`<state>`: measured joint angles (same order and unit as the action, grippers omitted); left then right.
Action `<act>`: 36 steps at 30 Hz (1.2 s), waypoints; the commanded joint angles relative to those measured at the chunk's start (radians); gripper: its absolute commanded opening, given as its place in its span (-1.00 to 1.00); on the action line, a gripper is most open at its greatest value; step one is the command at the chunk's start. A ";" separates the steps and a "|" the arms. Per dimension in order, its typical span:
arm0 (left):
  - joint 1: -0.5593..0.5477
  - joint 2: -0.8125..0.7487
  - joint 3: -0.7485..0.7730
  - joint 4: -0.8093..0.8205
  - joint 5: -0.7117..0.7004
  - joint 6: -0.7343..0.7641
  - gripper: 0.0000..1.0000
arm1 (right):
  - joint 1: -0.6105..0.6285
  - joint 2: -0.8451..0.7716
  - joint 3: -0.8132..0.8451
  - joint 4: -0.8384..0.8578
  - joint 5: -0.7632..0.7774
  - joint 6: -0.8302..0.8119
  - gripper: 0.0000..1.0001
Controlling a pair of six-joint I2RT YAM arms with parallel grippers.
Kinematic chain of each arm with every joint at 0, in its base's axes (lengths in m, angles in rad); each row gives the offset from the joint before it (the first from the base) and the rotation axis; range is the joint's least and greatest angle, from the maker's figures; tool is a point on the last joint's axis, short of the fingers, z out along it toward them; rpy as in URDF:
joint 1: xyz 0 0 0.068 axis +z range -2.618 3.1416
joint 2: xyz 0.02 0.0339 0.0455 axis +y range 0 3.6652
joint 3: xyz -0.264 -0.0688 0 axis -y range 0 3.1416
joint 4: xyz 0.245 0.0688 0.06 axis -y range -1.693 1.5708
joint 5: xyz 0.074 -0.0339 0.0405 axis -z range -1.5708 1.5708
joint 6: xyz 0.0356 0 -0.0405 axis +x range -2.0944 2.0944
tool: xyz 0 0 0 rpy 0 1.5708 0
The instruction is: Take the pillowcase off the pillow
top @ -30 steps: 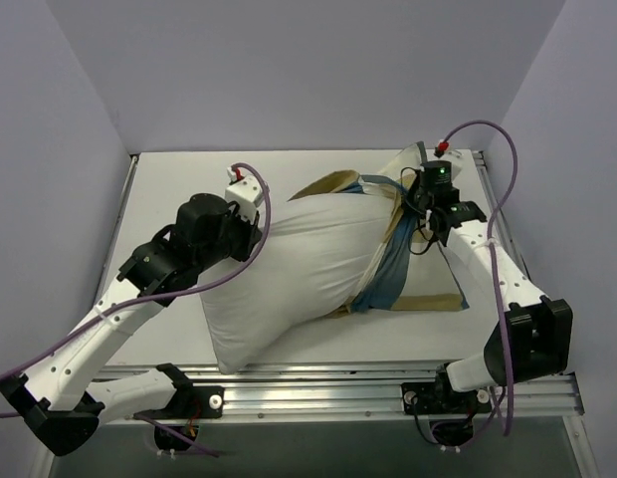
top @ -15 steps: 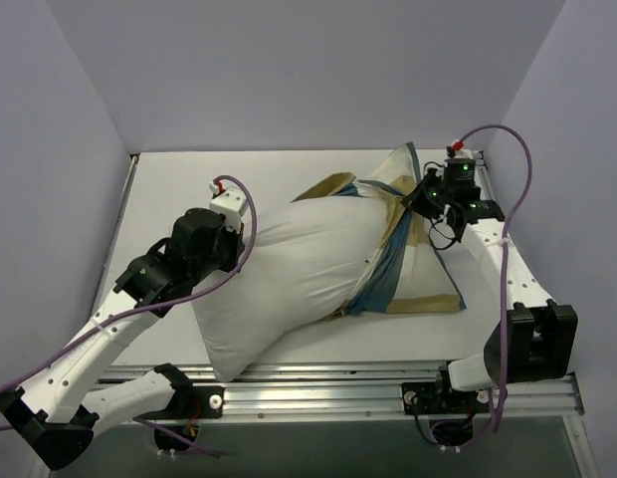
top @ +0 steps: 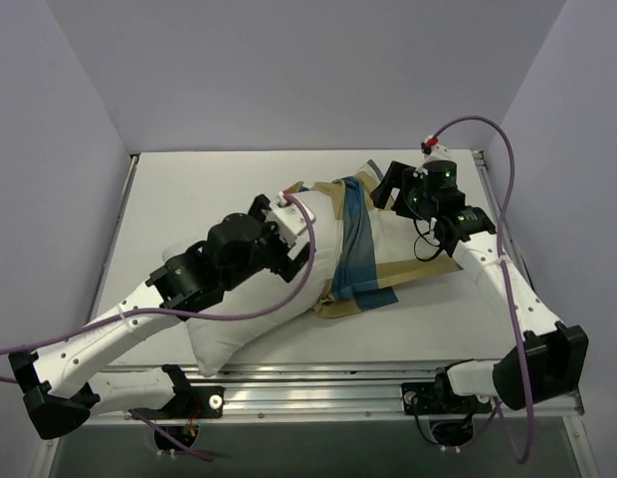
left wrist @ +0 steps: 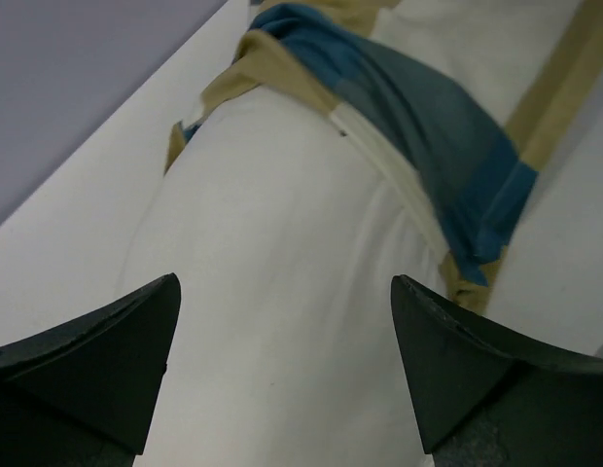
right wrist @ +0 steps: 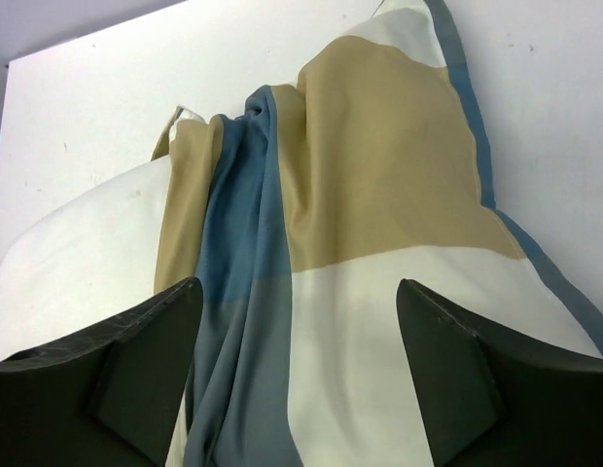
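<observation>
A white table fills the overhead view, and on it the pillow lies slantwise, one end near the left arm's base and the other reaching toward the far right. Most of the pillow is bare white. The pillowcase, in blocks of blue, tan and white, covers only the far right end. It is gathered into a band of folds across the pillow, and its slack remainder lies flat on the table beyond. This arrangement suggests the cover is largely worked off, with the last part left to slide free. The left arm reaches across the bare middle of the pillow, probably to grip the near edge of the case. The right arm bends in from the far right over the loose cloth, placed as if to pull it away. The left gripper is spread wide with nothing between its fingers, and bare pillow and the gathered edge of the case lie below it. Whether it presses on the pillow cannot be told. The right gripper is also spread wide and holds nothing, poised over the tan and blue folds.
</observation>
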<state>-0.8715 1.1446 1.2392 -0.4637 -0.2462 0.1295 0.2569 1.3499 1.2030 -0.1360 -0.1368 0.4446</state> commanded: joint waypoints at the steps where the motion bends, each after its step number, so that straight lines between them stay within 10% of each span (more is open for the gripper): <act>1: -0.148 -0.019 -0.024 0.102 -0.043 0.140 0.94 | 0.007 -0.116 -0.064 -0.034 0.065 -0.009 0.54; 11: -0.305 0.081 -0.207 0.123 -0.217 0.162 0.89 | 0.028 -0.300 -0.270 -0.036 -0.012 0.036 0.95; 25: -0.264 0.265 -0.368 0.278 -0.199 -0.082 0.98 | 0.091 -0.359 -0.396 -0.020 0.020 0.022 0.95; 36: -0.135 0.310 -0.308 0.304 -0.156 -0.226 -0.95 | 0.202 -0.373 -0.437 -0.030 0.101 0.045 0.81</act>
<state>-1.0554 1.4399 0.9047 -0.1654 -0.4347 -0.0223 0.4294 0.9989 0.7837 -0.1776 -0.0891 0.4740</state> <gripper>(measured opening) 0.079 0.910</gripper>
